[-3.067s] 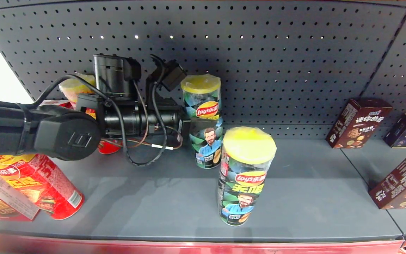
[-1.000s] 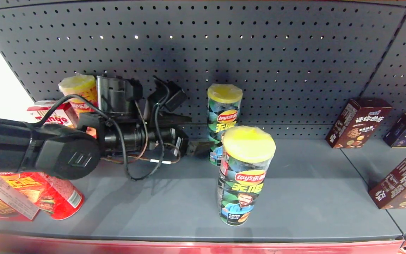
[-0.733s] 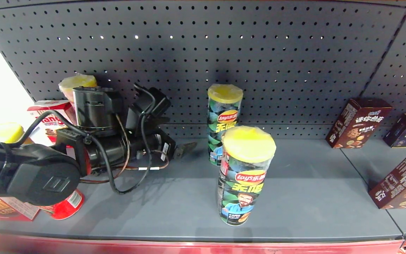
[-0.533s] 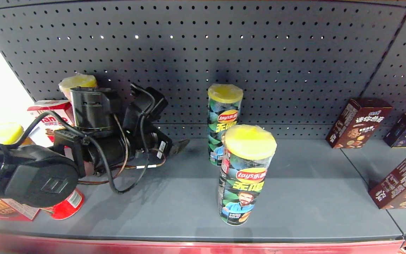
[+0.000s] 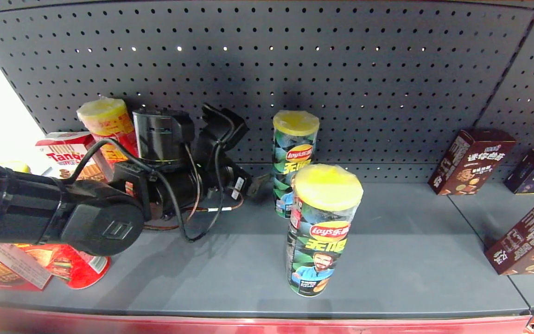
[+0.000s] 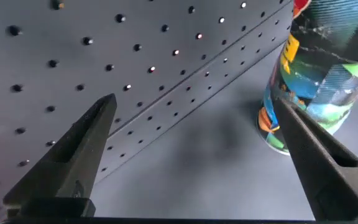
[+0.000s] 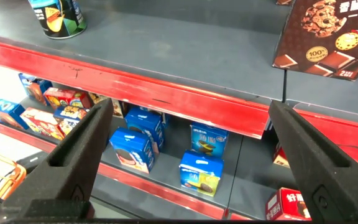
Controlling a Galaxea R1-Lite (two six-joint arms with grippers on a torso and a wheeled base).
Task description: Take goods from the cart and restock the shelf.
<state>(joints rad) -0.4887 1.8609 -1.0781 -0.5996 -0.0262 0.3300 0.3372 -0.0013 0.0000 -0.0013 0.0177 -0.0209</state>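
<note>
In the head view, the grey shelf [image 5: 410,260] carried two green chip cans with yellow lids, both upright. The front can [image 5: 324,232] stood near the middle of the shelf. The rear can [image 5: 295,157] stood at 11 o'clock from it, close to the pegboard wall [image 5: 341,69]. The left arm came in from 9 o'clock, above the shelf. The left gripper [image 5: 257,182] was just beside the rear can, at 9 o'clock from it, and I could not tell whether it touched the can. At 9 o'clock from the arm's wrist, an upright red can [image 5: 108,125] with a yellow lid stood by the wall, with a wafer box [image 5: 65,155] beside it. A second red can [image 5: 79,266] stood upright at 8 o'clock of the shelf. Three brown boxes [image 5: 473,160] stood at 3 o'clock.

In the left wrist view, the fingers [image 6: 73,162] were spread wide and held nothing. Between them were the perforated wall and bare shelf. The rear can stood outside the gap, next to one finger.

In the right wrist view, the right gripper [image 7: 191,109] was also spread wide and held nothing. It hung in front of the red shelf edge [image 7: 166,93]. Blue boxes [image 7: 201,168] stood on the lower shelf under that edge.
</note>
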